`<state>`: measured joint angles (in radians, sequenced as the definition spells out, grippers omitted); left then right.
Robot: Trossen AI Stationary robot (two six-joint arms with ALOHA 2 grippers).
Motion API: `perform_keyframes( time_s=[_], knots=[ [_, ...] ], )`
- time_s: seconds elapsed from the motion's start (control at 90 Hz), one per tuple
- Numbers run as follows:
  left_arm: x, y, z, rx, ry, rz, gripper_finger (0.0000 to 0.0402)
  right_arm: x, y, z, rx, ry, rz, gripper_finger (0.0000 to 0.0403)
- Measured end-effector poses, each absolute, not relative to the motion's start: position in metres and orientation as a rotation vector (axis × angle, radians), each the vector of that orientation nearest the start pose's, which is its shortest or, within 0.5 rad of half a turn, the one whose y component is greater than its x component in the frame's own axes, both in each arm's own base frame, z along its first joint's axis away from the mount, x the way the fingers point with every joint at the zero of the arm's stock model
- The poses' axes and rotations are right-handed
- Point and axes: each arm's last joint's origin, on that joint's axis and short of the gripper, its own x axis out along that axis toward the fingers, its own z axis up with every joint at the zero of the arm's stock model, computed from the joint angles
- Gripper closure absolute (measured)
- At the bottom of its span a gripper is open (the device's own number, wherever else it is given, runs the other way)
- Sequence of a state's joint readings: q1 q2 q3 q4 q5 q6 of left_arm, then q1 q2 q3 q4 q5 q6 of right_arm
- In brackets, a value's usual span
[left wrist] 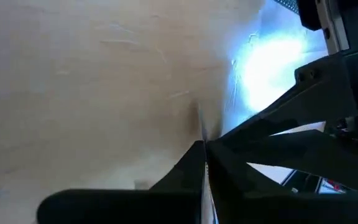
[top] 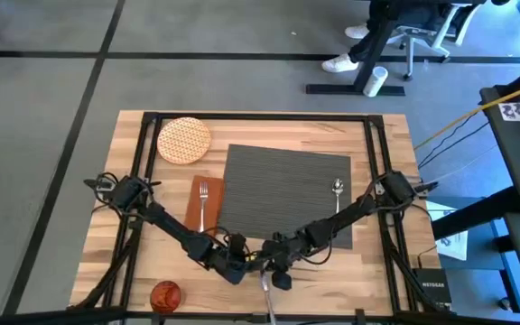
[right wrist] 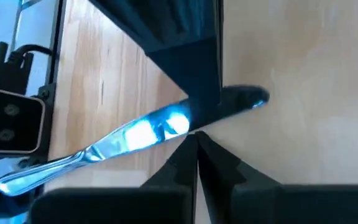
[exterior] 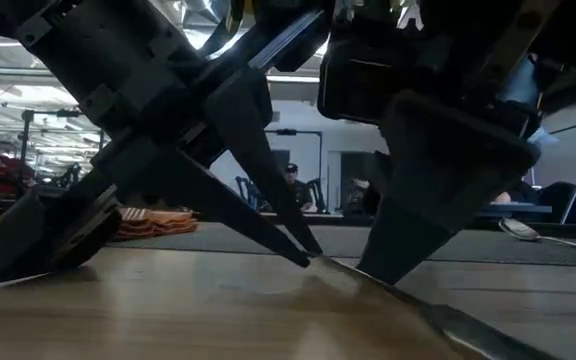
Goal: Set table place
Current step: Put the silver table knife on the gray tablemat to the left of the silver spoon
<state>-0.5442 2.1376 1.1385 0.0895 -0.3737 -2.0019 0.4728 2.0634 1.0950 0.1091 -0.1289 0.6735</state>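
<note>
- The knife [top: 266,291] lies flat on the tabletop [top: 368,280], just in front of the placemat [top: 287,190], its long axis running from the placemat toward the near tabletop edge
- Both arms meet over its blade end: the left gripper [top: 238,267] comes from the fork [top: 203,204] side, the right gripper [top: 278,271] from the spoon [top: 337,191] side
- The right gripper looks pressed closed, fingertips at the blade; I cannot tell whether it grips it
- The left gripper also looks closed, its tip touching the blade, holding it
</note>
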Motion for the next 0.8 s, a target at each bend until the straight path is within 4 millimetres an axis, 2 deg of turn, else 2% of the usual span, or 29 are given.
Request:
perform_keyframes(
  time_s=[0.2,0.522,0.8],
  knots=[
    [0.351,-0.199,0.078,-1.464,0.635,0.654,0.0401,0.353,0.186,0.085,0.48,0.999,0.267,0.0403],
    [0.351,-0.199,0.078,-1.451,0.653,0.642,0.0399,0.358,0.179,0.084,0.44,0.961,0.278,0.0403],
    [0.351,-0.2,0.078,-1.436,0.654,0.623,0.036,0.363,0.173,0.078,0.409,0.927,0.331,0.0403]
  ],
)
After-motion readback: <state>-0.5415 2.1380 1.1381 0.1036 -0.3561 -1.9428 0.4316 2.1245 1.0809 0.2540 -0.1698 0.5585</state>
